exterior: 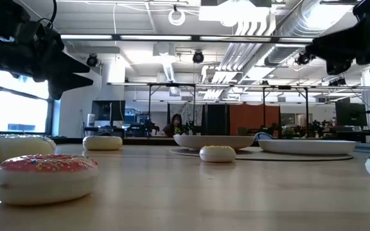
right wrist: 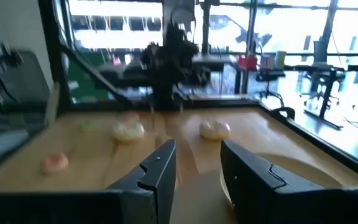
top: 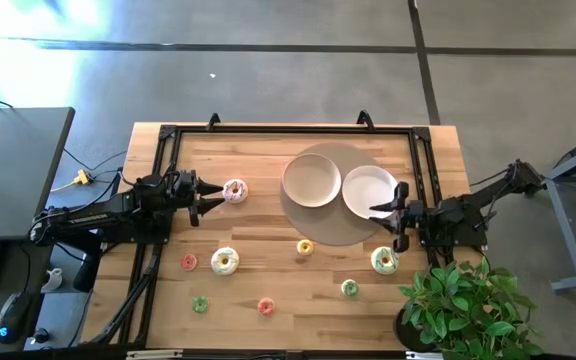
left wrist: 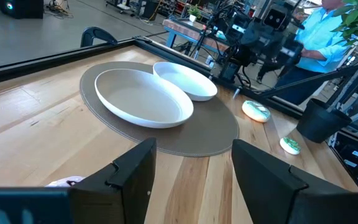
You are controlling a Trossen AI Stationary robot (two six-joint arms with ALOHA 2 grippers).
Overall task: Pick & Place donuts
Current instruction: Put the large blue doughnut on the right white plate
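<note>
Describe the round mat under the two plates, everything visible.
The round mat is a thin, flat, tan-brown disc, looking like felt or leather, lying on the wooden table toward its far right part. The beige plate and the white plate sit on it side by side, covering much of its far half; its near part is bare. A yellow-iced donut lies just off its near edge. The right gripper, open, hovers over its right edge.

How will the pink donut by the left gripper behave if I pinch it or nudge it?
The pink donut lies flat, so it probably slides rather than rolls. It looks full-size, likely light. Its rounded edge may slip from the open left gripper unless pinched squarely.
</note>
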